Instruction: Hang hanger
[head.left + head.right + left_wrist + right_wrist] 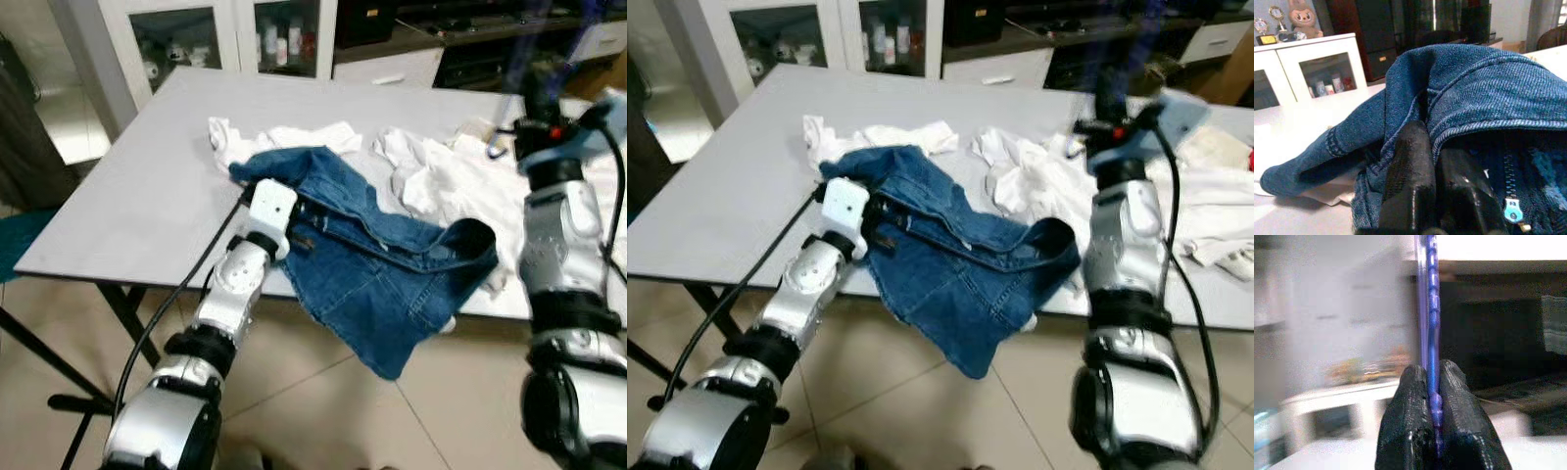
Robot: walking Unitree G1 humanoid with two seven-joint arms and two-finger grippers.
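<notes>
A blue denim garment (382, 264) lies over the table's near edge, part of it hanging off. My left gripper (1436, 161) is shut on its waistband beside the zipper; in the eye views its fingers are buried in the denim near the white wrist block (271, 208). My right gripper (1433, 377) is raised above the table's right side, shut on a thin blue-purple hanger (1429, 308) that stands upright between its fingers. In the eye views the hanger (519, 49) is a faint blur above the right wrist.
White clothes (460, 176) lie crumpled on the grey table (147, 196) behind and right of the denim. White glass-door cabinets (196, 39) and dark shelves stand beyond the table. Black table legs (59, 362) cross the tiled floor at lower left.
</notes>
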